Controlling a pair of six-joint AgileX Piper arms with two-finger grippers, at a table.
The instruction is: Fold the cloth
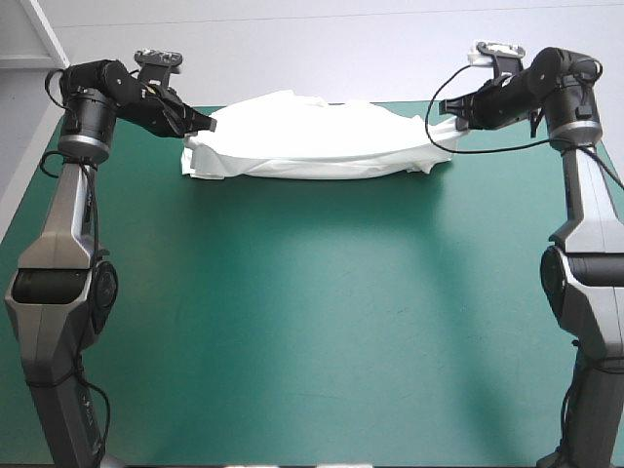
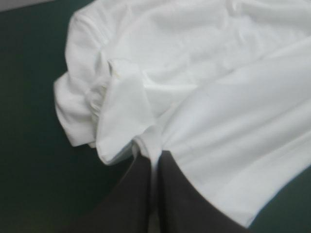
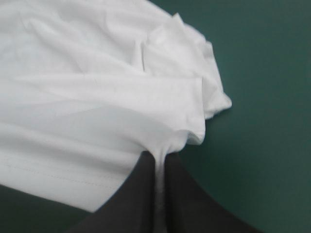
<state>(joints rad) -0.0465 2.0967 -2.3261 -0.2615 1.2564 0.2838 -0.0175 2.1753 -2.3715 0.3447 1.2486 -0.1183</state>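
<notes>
The table (image 1: 312, 322) has a teal-green cover that lies smooth and flat across the near half and the middle, with only soft shadow on it. The T-shirt (image 1: 312, 141) is up along the far edge. It is a white, rumpled band running across the middle of that edge, with its layers lapped over one another.

The left pincer (image 1: 207, 125) is at the shirt's left end. Its black fingers (image 2: 138, 194) are all but closed, with a thin pinch of white hem caught in the slit between them. Just beside them the cloth bunches into loose folds on the cover.

The right pincer (image 1: 450, 127) grips the opposite end the same way — narrow, with a strip of cloth drawn down between its fingers (image 3: 180, 194). From there the shirt fans out ahead of it in long creases, and open green cover lies to its outer side.
</notes>
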